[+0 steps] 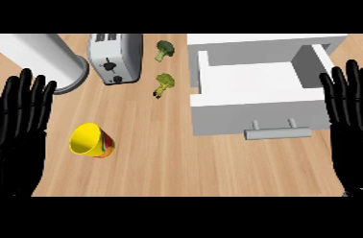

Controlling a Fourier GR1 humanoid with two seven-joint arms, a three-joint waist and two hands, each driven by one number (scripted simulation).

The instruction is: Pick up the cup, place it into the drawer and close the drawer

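Note:
A yellow cup (90, 141) with a red patterned side stands upright on the wooden counter at the lower left, its mouth up. A white drawer (259, 78) stands pulled open at the upper right, its inside bare, with a grey bar handle (278, 132) on its front. My left hand (22, 122) rests open at the left edge, fingers up, just left of the cup and apart from it. At the right edge my right hand (345, 107) rests open beside the drawer's right wall. Neither hand holds anything.
A silver toaster (113, 57) stands at the back, left of centre. A grey cylinder (50, 59) stands at the far left. Two broccoli pieces (163, 50) (163, 83) lie between the toaster and the drawer.

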